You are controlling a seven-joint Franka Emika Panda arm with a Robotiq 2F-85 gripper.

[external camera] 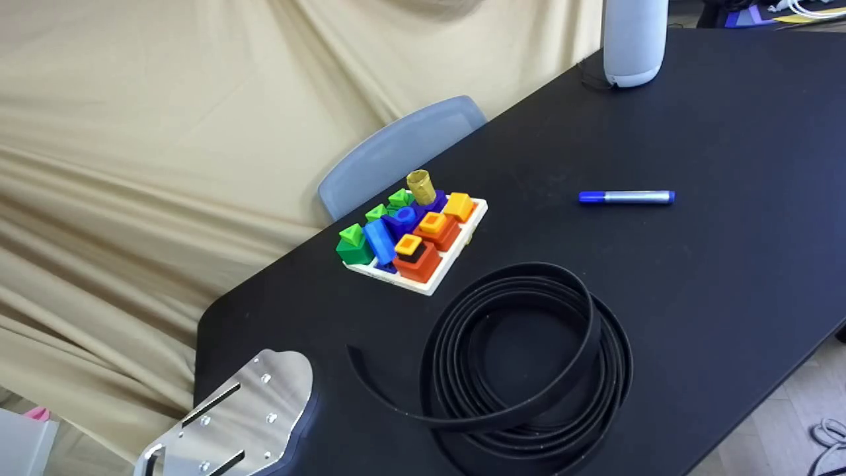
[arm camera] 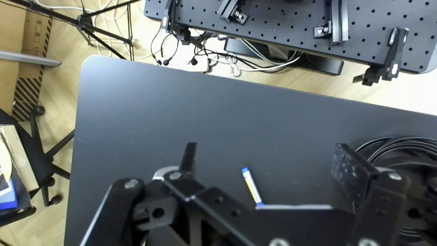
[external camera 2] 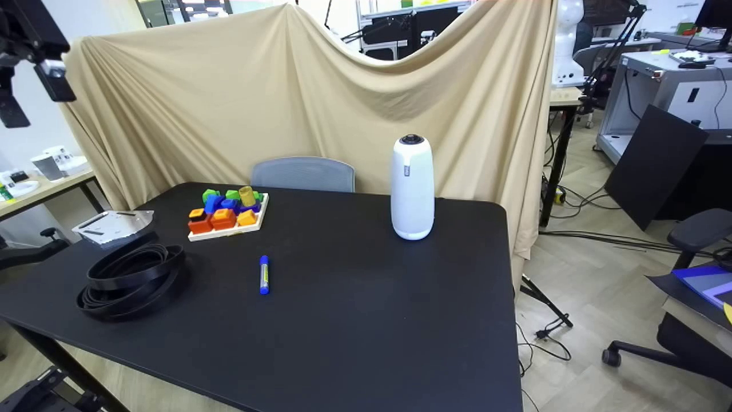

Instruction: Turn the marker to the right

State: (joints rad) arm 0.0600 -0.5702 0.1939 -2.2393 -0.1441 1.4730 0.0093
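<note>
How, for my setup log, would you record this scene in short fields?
Table: black-topped
Marker: blue-ended, lying on its side, ungripped
Jaws: open, clear of the marker
Black coil: on the table, one loose end trailing
Toy blocks: multicoloured, grouped on a white board
White device: standing upright
Chair: backrest showing beyond the table edge

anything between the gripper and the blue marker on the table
Nothing visible stands between the open gripper and the blue marker. The gripper's own body hides one end of it in the wrist view; the black coil lies apart, off to one side.
</note>
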